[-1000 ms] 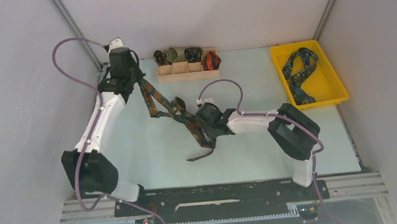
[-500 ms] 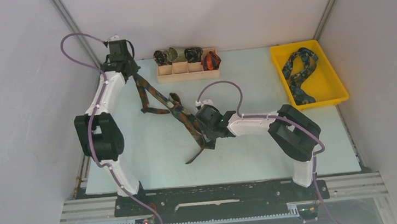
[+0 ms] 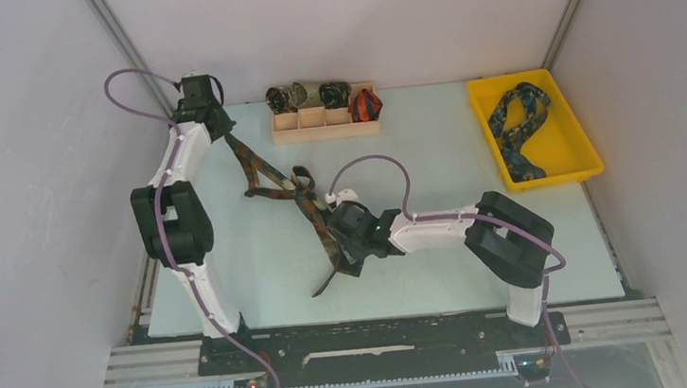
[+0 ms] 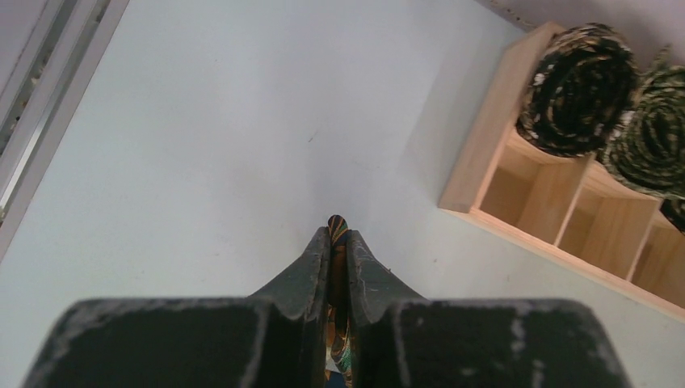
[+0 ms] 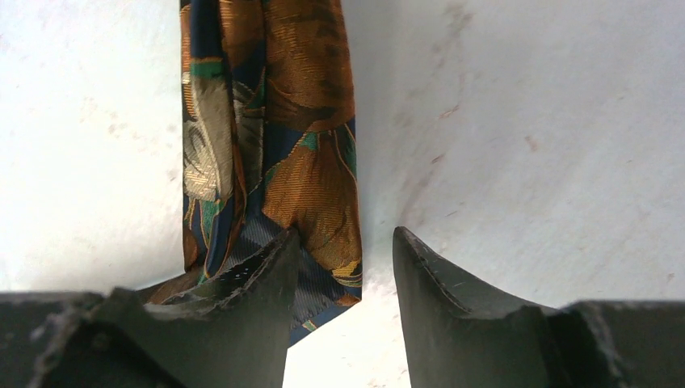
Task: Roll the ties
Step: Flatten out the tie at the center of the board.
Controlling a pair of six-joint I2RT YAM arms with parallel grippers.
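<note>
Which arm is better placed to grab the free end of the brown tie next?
Right, I'd say: the right pincer is open over the brown tie near its free end, while the left pincer is shut on the other end.

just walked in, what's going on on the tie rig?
The left gripper, far left at the back, is shut on the brown-orange-green tie. The tie runs diagonally to the right gripper, whose jaws stand open with the tie's edge between them, not clamped. Rolled ties sit at the wooden box at the back; a navy tie lies loose in the yellow tray.
</note>
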